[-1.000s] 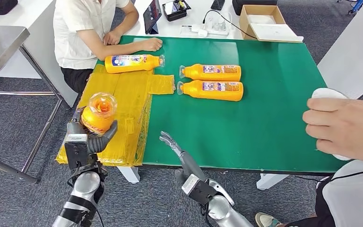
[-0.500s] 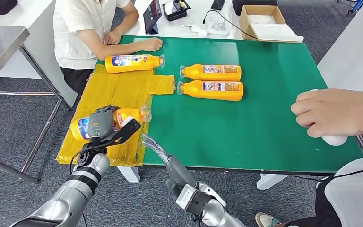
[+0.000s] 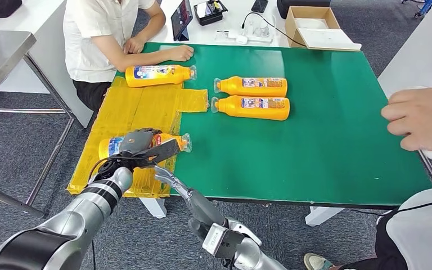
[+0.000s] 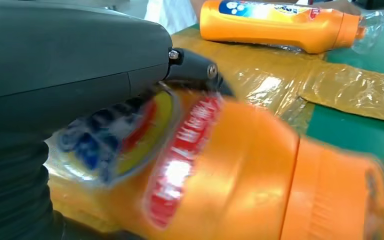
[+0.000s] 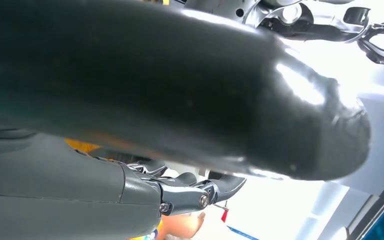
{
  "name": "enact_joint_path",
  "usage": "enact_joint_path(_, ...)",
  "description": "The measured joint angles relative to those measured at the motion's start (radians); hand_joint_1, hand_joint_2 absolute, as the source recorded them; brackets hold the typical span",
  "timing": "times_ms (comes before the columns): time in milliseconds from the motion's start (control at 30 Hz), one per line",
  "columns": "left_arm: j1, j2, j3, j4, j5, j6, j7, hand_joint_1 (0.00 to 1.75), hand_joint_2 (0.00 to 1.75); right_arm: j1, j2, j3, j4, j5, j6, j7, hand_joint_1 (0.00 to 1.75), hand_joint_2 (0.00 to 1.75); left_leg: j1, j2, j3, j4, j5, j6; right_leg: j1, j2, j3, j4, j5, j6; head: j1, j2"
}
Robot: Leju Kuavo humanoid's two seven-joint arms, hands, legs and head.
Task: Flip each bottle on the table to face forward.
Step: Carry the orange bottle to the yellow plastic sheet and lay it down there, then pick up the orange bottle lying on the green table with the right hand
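Green tabletop (image 3: 326, 140), matte; crinkled glossy yellow plastic sheet (image 3: 140, 107) over its left edge. Four orange plastic bottles, all lying flat. Left hand (image 3: 140, 147) reaches over the sheet, fingers (image 3: 132, 138) wrapped around the near bottle (image 3: 171, 140). Right hand (image 3: 171, 183) above the tabletop edge, fingers extended, empty.

Office-like lab: grey carpet (image 3: 28, 143), white desks (image 3: 233, 19), tablet (image 3: 181, 19)
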Motion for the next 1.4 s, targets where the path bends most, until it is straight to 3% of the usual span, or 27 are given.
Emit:
enact_joint_path(200,-0.008,0.0,0.0,0.009,0.021,-0.011,-0.021,0.0,1.75,0.0,0.001,0.0,0.0,0.001,0.0,0.0,0.0,0.0,0.0,0.0,0.0,0.0,0.0,0.0,0.0,0.0,0.0,0.0,0.0,0.0,0.0,0.0)
enact_joint_path(400,-0.009,-0.023,0.001,0.003,0.094,-0.082,-0.14,0.0,1.75,0.0,0.003,0.003,0.0,0.007,-0.008,0.0,0.0,0.0,0.0,0.0,-0.001,0.0,0.0,0.0,0.0,0.0,-0.001,0.0,0.0,0.0,0.0,0.0)
enact_joint_path(567,0.022,-0.035,0.002,-0.058,0.268,-0.172,-0.294,0.0,1.75,0.001,0.002,0.015,0.0,0.0,-0.016,0.0,0.0,0.0,0.0,0.0,-0.001,0.0,0.0,0.0,0.0,0.0,0.0,0.0,0.0,0.0,0.0,0.0)
enact_joint_path(733,0.109,-0.027,0.011,-0.199,0.548,-0.263,-0.402,0.0,1.75,0.004,-0.007,0.032,0.0,-0.008,-0.03,0.0,0.0,0.0,0.0,0.0,-0.001,0.0,0.0,0.0,0.0,0.0,-0.001,0.0,0.0,0.0,0.0,0.0)
enact_joint_path(867,0.174,-0.019,0.025,-0.324,0.693,-0.311,-0.421,0.0,1.75,0.008,-0.018,0.046,0.0,-0.008,-0.039,0.0,0.0,0.0,0.0,0.0,-0.001,0.0,0.0,0.0,0.0,0.0,-0.001,0.0,-0.001,0.0,0.0,0.0)
enact_joint_path(1233,0.224,-0.008,0.035,-0.433,0.704,-0.32,-0.423,0.0,1.75,0.008,-0.022,0.059,0.0,-0.008,-0.041,0.0,0.0,0.0,0.0,0.0,-0.001,0.0,0.0,0.0,0.0,0.0,0.0,0.0,0.0,0.0,0.0,0.0)
enact_joint_path(1367,0.239,-0.007,0.039,-0.464,0.803,-0.347,-0.402,0.0,1.75,0.009,-0.026,0.064,-0.007,-0.012,-0.047,0.0,0.0,1.75,0.0,0.0,-0.001,0.0,0.0,0.0,0.0,0.0,-0.001,0.0,0.0,0.0,0.0,0.0)
enact_joint_path(1400,0.247,-0.009,0.043,-0.481,0.864,-0.358,-0.384,0.0,1.75,0.009,-0.029,0.069,-0.012,-0.015,-0.05,0.0,0.0,1.75,0.0,0.0,-0.001,0.0,0.0,0.0,0.0,0.0,-0.001,0.0,0.0,0.0,0.0,0.0)
